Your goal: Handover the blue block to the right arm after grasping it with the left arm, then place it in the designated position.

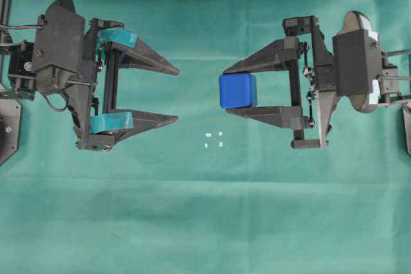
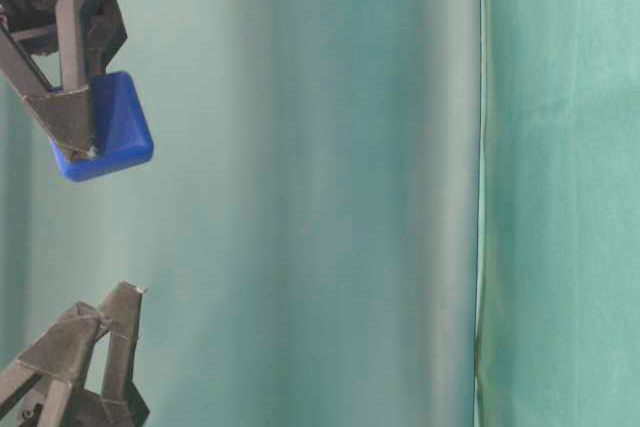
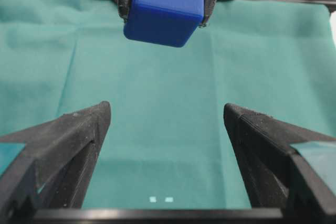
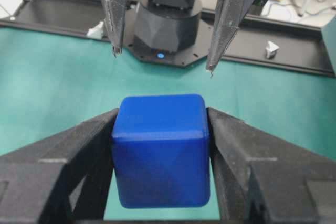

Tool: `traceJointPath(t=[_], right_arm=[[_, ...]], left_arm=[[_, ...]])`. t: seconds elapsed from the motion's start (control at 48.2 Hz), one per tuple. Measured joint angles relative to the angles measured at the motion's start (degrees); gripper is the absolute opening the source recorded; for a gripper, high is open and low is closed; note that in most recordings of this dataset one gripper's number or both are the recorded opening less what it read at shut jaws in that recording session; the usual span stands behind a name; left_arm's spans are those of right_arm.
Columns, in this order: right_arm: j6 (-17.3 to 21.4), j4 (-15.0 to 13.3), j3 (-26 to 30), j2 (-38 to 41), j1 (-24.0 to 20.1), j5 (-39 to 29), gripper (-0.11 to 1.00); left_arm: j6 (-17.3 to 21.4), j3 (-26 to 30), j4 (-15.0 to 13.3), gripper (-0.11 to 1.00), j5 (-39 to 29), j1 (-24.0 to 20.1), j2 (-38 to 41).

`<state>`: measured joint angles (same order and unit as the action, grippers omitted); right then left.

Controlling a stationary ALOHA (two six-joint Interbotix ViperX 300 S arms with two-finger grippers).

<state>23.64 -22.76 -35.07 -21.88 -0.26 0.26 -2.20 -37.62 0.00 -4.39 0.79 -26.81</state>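
The blue block (image 1: 237,90) is a bright-blue cube clamped between the two black fingers of my right gripper (image 1: 225,91) and held above the green cloth. The right wrist view shows the blue block (image 4: 160,150) pressed on both sides by the right gripper (image 4: 161,113). My left gripper (image 1: 178,94), with teal bands, stands open and empty, facing the block with a gap between them. From the left wrist, the block (image 3: 165,6) hangs ahead of the wide left gripper (image 3: 167,111). The designated position (image 1: 214,140), a small square of tiny white marks, lies on the cloth just in front of the gap between the grippers.
Green cloth (image 1: 205,222) covers the whole table. The left arm's black base (image 4: 168,24) and a black frame rail (image 4: 294,56) stand beyond the cloth's far edge. A seam of the cloth backdrop (image 2: 480,187) runs vertically in the table-level view.
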Motion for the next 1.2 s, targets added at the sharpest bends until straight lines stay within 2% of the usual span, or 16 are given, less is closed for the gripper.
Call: traceJointPath(t=[1.204], right_arm=[[0.4, 0.1, 0.0, 0.0, 0.0, -1.4, 0.52]], left_arm=[[0.0, 0.1, 0.1, 1.0, 0.0, 0.0, -0.1]])
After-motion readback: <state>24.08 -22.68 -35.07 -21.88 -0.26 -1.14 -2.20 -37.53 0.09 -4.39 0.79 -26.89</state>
